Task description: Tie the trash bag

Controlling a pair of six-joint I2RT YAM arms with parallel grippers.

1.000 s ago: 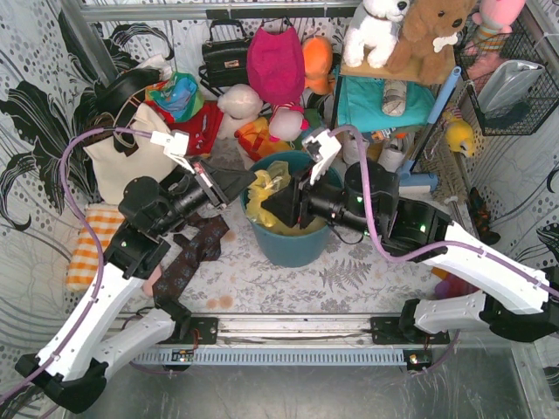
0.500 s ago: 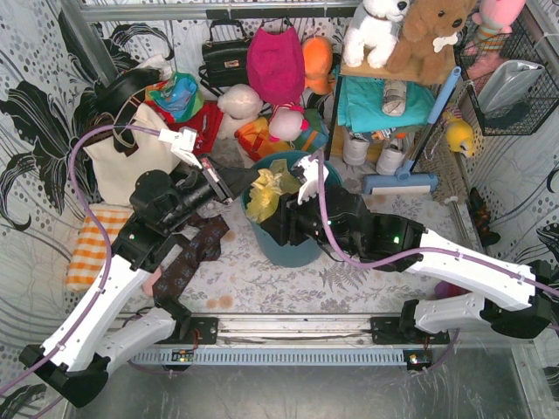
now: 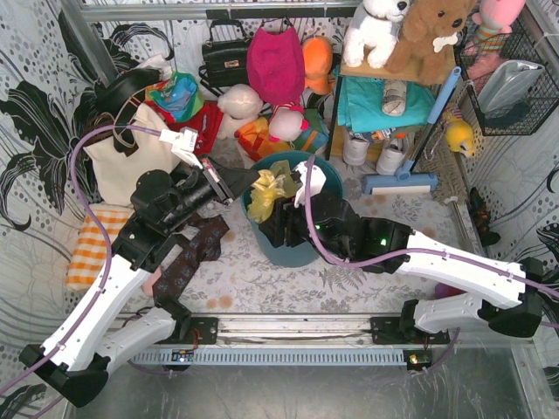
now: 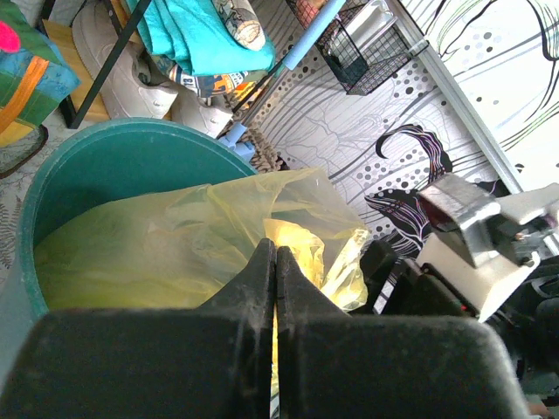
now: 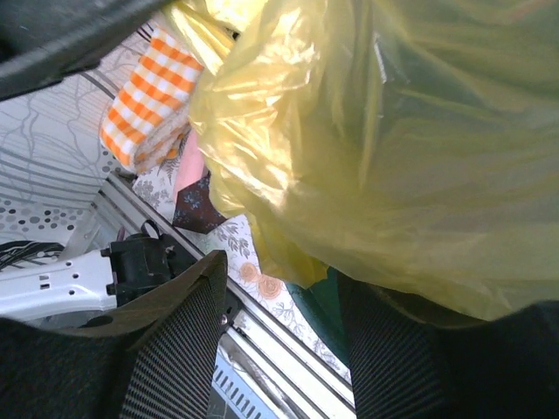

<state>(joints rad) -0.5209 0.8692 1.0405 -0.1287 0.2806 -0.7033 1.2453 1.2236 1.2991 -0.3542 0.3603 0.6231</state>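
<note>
Inside round teal bin (image 4: 113, 166), crinkly translucent yellow trash bag (image 4: 175, 244)

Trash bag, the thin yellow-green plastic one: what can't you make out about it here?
- Contents of the trash bag: top view, right gripper and bunched plastic cover them.
- Its bottom: every view, inside the round teal plastic bin.
- Its whole outline: right wrist view, cut off by picture edges.

bin (image 3: 295, 254): teal, bench (image 3: 262, 284) centre.
trash bag (image 3: 265, 194): yellow, bunched at the bin's 10 o'clock rim.
left tool (image 3: 247, 181): at the bag's 9 o'clock, tip touching the bunch.
right tool (image 3: 278, 225): at the bag's 6 o'clock; jaws parted.
</note>
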